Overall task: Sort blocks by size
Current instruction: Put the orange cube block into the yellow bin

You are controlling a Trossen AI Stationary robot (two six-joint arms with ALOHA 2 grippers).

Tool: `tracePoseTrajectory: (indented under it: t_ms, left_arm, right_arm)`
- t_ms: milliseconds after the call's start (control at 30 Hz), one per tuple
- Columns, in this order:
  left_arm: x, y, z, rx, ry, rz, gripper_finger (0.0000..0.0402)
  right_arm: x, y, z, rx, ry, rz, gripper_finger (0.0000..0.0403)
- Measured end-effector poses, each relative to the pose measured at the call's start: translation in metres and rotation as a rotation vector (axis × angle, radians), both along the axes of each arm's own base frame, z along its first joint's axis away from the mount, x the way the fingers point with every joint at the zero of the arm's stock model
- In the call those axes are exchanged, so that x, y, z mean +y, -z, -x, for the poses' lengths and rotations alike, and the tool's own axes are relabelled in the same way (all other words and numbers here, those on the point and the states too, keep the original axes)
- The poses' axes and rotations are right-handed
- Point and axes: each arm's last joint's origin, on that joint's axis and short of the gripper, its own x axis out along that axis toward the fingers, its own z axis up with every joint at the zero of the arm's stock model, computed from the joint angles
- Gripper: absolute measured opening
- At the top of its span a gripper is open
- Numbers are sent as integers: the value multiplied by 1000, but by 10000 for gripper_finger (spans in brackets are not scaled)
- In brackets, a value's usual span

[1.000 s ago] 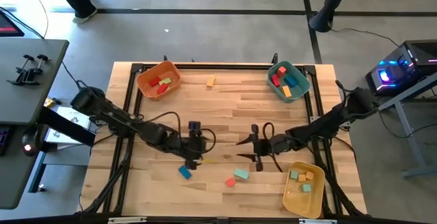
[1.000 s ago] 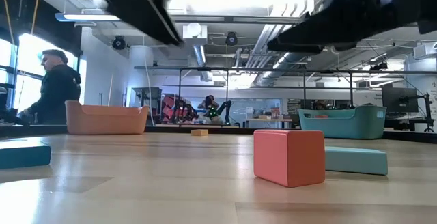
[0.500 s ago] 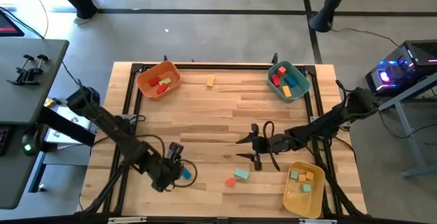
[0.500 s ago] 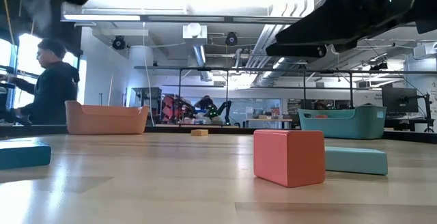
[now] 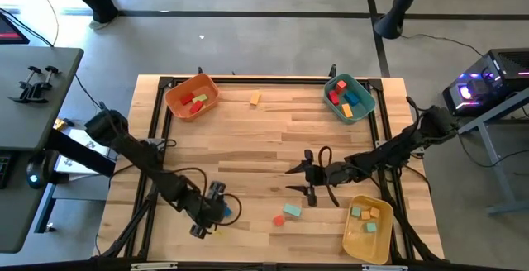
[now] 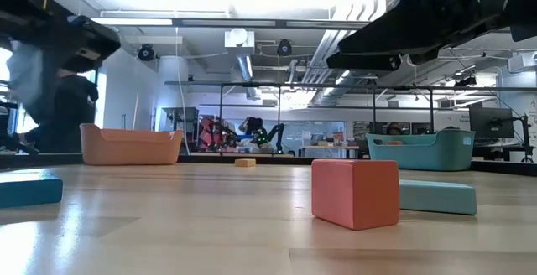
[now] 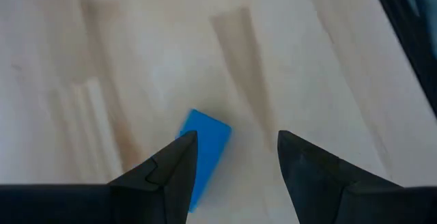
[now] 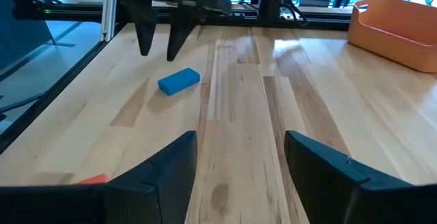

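- Wooden table [image 5: 273, 130] from the high view: we see the left gripper [image 5: 207, 219] low near the front-left part, over the blue block [image 5: 224, 211], nothing held. Right gripper [image 5: 299, 179] sits mid-table, fingers apart, empty.
- High view, loose blocks: red block [image 5: 279, 220] and teal block [image 5: 292, 211] lie just beside each other near the front, close to the right gripper; small orange block [image 5: 255, 98] lies alone near the back edge.
- High view, bins: orange bin [image 5: 192, 97] back left with red and green blocks, teal bin [image 5: 349, 97] back right with mixed blocks, yellow bin [image 5: 368, 228] front right with several small blocks.
- Low view: we see the red block [image 6: 355, 192] up close, the teal block [image 6: 437, 196] behind and beside it, the blue block [image 6: 31, 190] at the edge, the orange block [image 6: 245, 163] far back. Dark arm parts hang overhead; a person [image 6: 59, 111] stands beyond the table.
- Left wrist view: fingers [image 7: 179, 162] are spread wide above the blue block [image 7: 205, 144], one fingertip overlapping it; we cannot tell if it touches.
- Right wrist view: fingers [image 8: 179, 161] are wide apart with bare wood between; the blue block [image 8: 179, 81] lies farther off under the left gripper [image 8: 157, 44].
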Motion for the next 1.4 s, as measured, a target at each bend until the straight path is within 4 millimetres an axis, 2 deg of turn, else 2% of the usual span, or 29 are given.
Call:
tracePoseTrajectory:
  t_ms: [133,333,467,633,767,900,967,1167,1267,1400]
  left_arm:
    - [5,-3,-9,-66,-41,3,188]
    - [9,-8,-22,-171,49,-25,188]
    - [16,-16,-43,-322,43,15,192]
    - [35,-14,-81,-524,-7,71,206]
    - [46,1,-107,-678,-28,72,211]
    - [52,16,-125,-735,-28,107,211]
    - [45,18,-131,-741,52,108,212]
    - [2,11,-137,-728,199,31,212]
    - [-12,8,-136,-643,140,-24,212]
    - [-20,7,-131,-599,-11,1,212]
  right_arm:
    - [0,0,0,3,0,1,218]
    - [-2,0,0,4,10,-12,218]
    - [1,-2,0,-18,-6,-40,218]
    - [16,-34,15,-160,-110,-5,218]
    - [20,-61,37,-222,-46,40,218]
    - [22,-75,54,-242,0,15,218]
    - [24,-76,57,-239,-2,-25,218]
    - [44,-65,61,-189,-60,-116,218]
    - [58,-57,62,-193,-59,-142,218]
    - [75,-43,62,-213,-14,-159,218]
